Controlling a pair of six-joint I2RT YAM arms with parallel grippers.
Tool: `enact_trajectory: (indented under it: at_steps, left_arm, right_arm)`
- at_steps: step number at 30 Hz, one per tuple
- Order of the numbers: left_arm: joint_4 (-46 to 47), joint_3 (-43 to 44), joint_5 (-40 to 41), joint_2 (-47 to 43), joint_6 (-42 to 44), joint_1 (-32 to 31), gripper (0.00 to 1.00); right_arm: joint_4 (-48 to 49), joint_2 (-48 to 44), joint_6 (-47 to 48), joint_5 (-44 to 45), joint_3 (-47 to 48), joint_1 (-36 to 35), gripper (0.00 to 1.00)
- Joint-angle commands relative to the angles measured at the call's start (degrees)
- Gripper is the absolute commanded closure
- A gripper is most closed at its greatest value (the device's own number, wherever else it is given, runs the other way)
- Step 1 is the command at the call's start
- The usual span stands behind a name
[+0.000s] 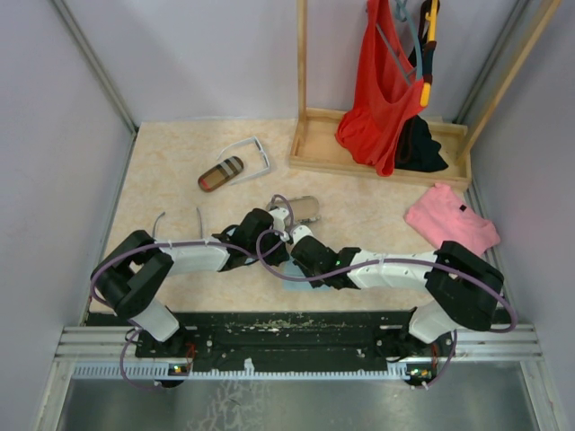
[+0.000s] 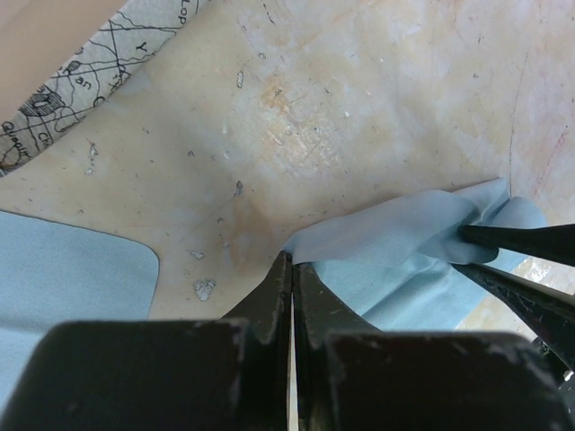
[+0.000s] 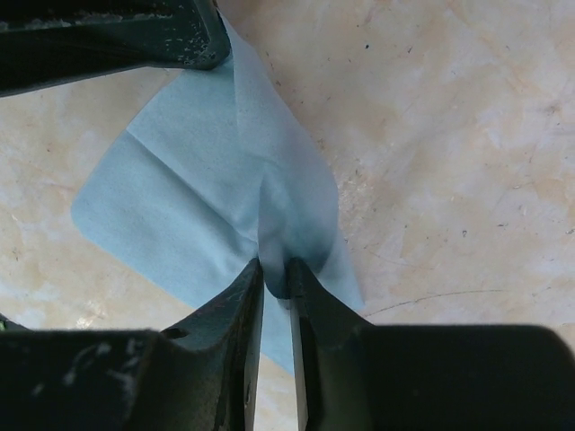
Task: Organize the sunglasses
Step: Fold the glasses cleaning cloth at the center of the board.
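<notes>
- The left gripper [image 2: 292,269] is seen with its jaws pressed together, one corner of a light blue cloth [image 2: 395,247] pinched at their tips.
- The right gripper [image 3: 274,280] is clamped on a raised fold of the same cloth, with only a narrow slit left between its fingertips [image 3: 244,287].
- The cloth is held between the two grippers, just above the table [image 1: 171,180], at the middle of the near half.
- A second light blue cloth [image 2: 63,269] is seen lying flat on the table, close beside the left gripper.
- The white-framed sunglasses [image 1: 250,153] are found at the far middle of the table, touching or just beside the far end of a brown-striped case [image 1: 221,173].
- The dark wire-framed sunglasses [image 1: 199,218] are placed on the left part of the table, just beyond the left arm. Only their thin arms can be made out.
- Neither pair is touched by a gripper.
- A grey-patterned case [image 1: 306,208] is seen just beyond the two grippers.
- A pink garment [image 1: 449,224] is laid at the right edge, and a wooden rack [image 1: 377,166] stands at the far right.
</notes>
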State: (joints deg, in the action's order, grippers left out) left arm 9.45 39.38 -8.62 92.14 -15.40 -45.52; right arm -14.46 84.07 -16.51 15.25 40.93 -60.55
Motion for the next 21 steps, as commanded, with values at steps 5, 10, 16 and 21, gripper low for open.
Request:
enact_trajectory:
  at_steps: [5,10,16,21]
  left_arm:
    - [-3.48,-0.46,-1.43,1.91,1.49,-0.63,0.99]
    - [-3.56,-0.38,-1.48,1.99,1.5,-0.62,0.99]
    - [-3.52,-0.35,-1.44,2.05,1.59,-0.63,0.99]
    - [-3.63,-0.35,-1.53,2.02,1.64,-0.6,0.99]
  right_arm:
    - [4.36,-3.2,0.61,0.6,2.2,-1.22,0.87]
    - [4.11,-3.76,0.43,0.66,2.14,-1.23,0.86]
    - [4.37,-3.65,0.34,0.64,2.05,-1.23,0.76]
    - [4.51,-3.39,0.25,0.7,2.1,-1.23,0.85]
